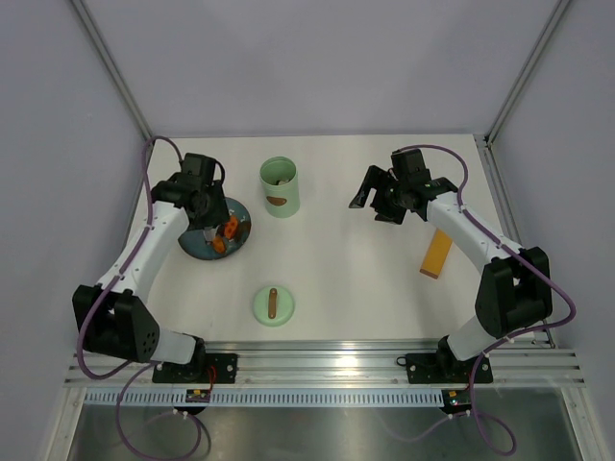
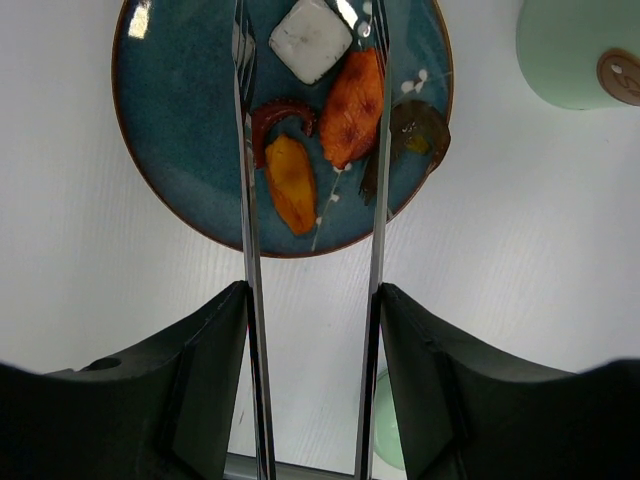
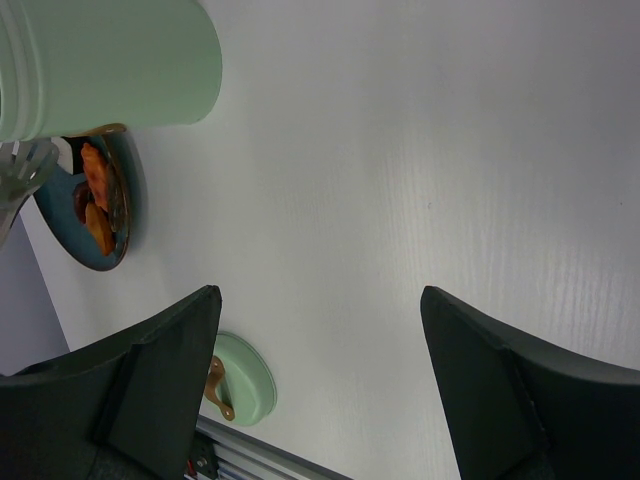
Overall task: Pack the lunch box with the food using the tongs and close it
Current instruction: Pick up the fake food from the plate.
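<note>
My left gripper (image 2: 312, 300) is shut on the silver tongs (image 2: 247, 200), one arm against each finger. The tongs' tips are spread over the food (image 2: 291, 183), with orange, red and white pieces between them on a dark blue plate (image 2: 160, 150). The mint-green lunch box (image 1: 280, 187) stands upright and uncovered to the right of the plate, and something brown shows inside it. Its lid (image 1: 274, 305) with the brown handle lies nearer the front edge. My right gripper (image 1: 370, 202) hangs open and empty to the right of the lunch box (image 3: 110, 65).
A flat orange-yellow strip (image 1: 435, 254) lies on the table under the right arm. Grey walls close in the back and both sides. A metal rail runs along the front edge by the lid (image 3: 245, 375).
</note>
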Robot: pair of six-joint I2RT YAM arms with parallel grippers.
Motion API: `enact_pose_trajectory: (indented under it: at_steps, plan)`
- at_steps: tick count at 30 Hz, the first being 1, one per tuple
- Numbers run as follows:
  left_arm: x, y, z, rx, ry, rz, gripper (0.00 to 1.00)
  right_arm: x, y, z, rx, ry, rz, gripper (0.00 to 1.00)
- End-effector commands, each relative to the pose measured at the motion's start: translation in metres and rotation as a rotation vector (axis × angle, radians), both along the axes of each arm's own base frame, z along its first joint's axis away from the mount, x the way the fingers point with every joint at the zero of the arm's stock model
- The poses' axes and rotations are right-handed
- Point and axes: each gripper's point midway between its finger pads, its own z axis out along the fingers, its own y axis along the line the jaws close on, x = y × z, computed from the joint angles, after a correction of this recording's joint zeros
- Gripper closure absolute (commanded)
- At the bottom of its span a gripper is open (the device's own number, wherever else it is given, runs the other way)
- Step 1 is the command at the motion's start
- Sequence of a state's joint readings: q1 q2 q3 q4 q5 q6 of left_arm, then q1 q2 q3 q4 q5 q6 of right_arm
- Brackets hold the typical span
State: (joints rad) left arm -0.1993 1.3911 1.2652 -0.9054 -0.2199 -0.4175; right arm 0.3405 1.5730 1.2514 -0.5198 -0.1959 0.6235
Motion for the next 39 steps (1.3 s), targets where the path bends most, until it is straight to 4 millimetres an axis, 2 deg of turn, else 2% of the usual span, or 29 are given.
enact_pose_trajectory:
  at_steps: [1,16,21,28,31,36,39]
  plan:
    - [0.017,0.005,0.000,0.018,-0.043,0.031,0.43,0.007,0.006,0.011,0.003,-0.037,0.015,0.11]
    - [0.022,0.009,-0.032,-0.048,0.005,0.073,0.43,0.009,0.008,0.011,0.000,-0.032,0.018,0.11]
    - [0.023,0.008,-0.035,-0.072,0.006,0.074,0.49,0.010,0.007,0.011,-0.001,-0.033,0.015,0.11]
    - [0.025,0.008,-0.036,-0.079,0.001,0.077,0.51,0.009,0.007,0.011,0.001,-0.032,0.017,0.11]
    - [0.024,0.008,-0.031,-0.082,-0.011,0.079,0.60,0.008,0.007,0.013,0.000,-0.037,0.016,0.11]
    - [0.023,0.014,-0.003,-0.066,-0.079,0.094,0.80,0.007,0.006,0.013,0.000,-0.037,0.014,0.11]
    - [0.021,0.020,0.010,-0.046,-0.120,0.109,0.87,0.007,0.007,0.014,0.007,-0.039,0.014,0.11]
